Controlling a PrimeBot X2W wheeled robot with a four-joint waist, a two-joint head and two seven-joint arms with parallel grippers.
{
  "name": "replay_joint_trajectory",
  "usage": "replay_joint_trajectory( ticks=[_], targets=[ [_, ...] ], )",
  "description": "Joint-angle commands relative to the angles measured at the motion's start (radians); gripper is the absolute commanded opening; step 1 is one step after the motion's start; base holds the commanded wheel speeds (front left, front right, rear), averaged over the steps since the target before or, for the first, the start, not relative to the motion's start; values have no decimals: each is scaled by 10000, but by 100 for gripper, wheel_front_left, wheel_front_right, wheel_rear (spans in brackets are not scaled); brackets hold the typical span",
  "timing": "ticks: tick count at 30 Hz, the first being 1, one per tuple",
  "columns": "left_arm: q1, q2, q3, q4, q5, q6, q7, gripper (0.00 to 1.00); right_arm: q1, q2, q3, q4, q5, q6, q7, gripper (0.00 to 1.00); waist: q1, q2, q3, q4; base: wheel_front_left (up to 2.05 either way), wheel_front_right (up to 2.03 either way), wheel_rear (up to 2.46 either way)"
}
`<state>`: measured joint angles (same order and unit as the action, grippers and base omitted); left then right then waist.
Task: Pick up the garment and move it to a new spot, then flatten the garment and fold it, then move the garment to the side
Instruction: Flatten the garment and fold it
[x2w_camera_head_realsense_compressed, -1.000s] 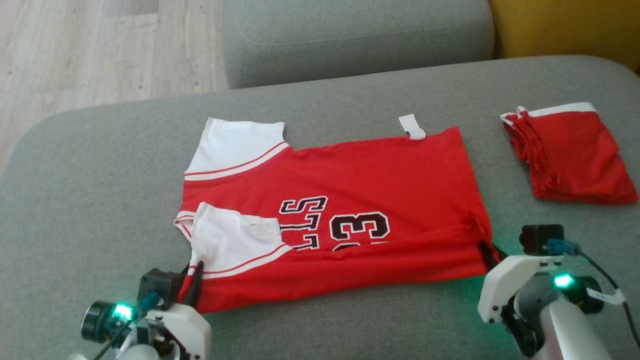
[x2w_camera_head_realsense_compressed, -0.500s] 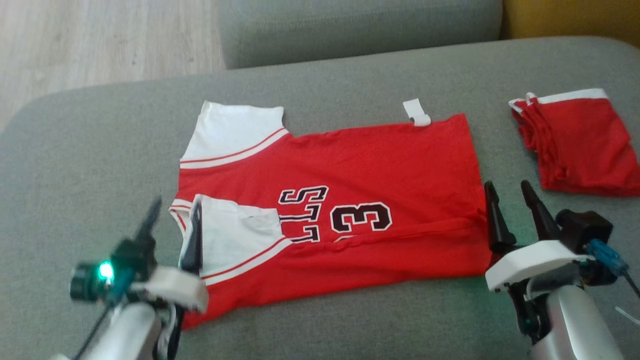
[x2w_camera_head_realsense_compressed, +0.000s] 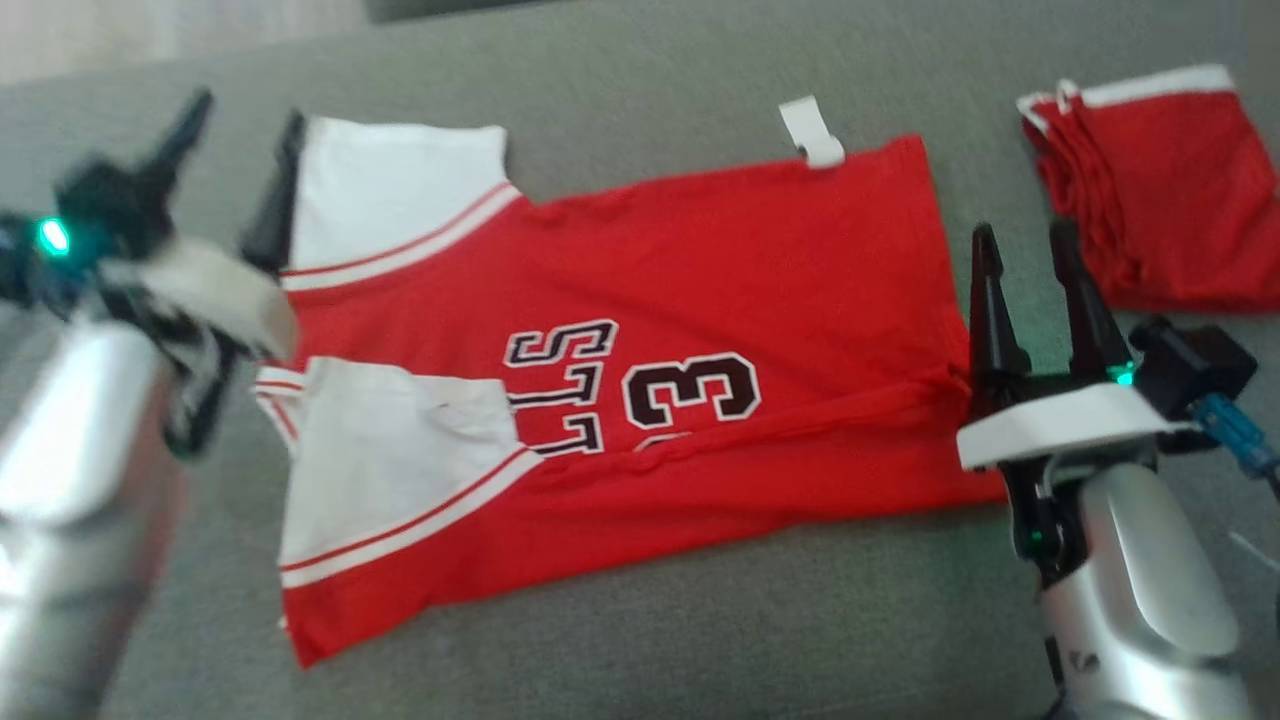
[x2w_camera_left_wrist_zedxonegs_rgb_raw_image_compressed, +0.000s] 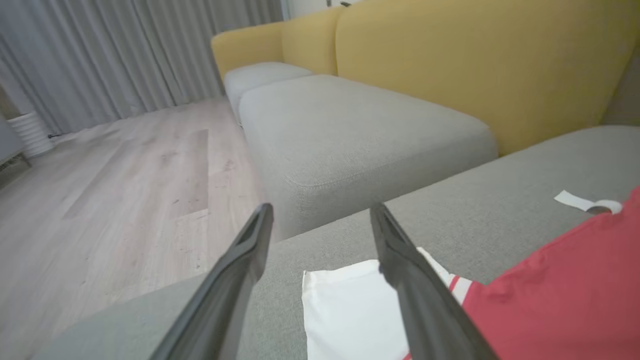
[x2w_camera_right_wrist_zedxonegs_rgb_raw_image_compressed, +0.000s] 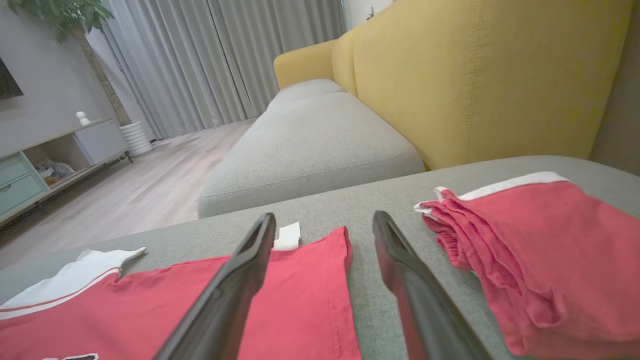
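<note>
Jersey flat on sofa cushion; left hand and right hand both spread.
I read "LLS" and "3", inverted.

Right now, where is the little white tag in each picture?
Head view: the white tag is near the top, right of the middle, at the far edge of the red jersey.
Left wrist view: the white tag is at the far right, just below halfway, on the grey cushion.
Right wrist view: the white tag is just left of the middle, below halfway.
Shared landmark: the red jersey edge that it sticks out from.
</note>
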<state>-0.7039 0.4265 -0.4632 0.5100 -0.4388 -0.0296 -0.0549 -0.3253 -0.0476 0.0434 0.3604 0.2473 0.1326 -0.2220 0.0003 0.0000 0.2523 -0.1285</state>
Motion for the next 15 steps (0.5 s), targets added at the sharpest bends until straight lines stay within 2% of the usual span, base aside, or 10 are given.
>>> replay_joint_trajectory(
  ticks=[1,2,4,7,12,15],
  targets=[
    [-886,578,234,361,7,-221,607,100,-405,-26,333,-221,210,-19,-149,100,-3,0,667,-550,0,0,0],
    [-886,578,234,361,7,-221,607,100,-405,-26,333,-221,210,-19,-149,100,-3,0,667,-550,0,0,0],
    [-1383,777,62,1062,-71,-525,1441,100,-548,-26,448,-132,404,-19,-192,100,-3,0,938,-756,0,0,0],
    [-2016,995,-4,1871,-260,-758,2078,100,-757,-26,650,-46,541,-19,-267,100,-3,0,1298,-1040,0,0,0],
    [-2751,908,313,3010,-1075,-897,2814,100,-963,-26,822,55,788,-19,-342,100,-3,0,1737,-1316,0,0,0],
    [-3076,966,239,3457,-1145,-931,3059,100,-1111,-26,852,111,826,-19,-365,100,-3,0,1884,-1430,0,0,0]
  ],
)
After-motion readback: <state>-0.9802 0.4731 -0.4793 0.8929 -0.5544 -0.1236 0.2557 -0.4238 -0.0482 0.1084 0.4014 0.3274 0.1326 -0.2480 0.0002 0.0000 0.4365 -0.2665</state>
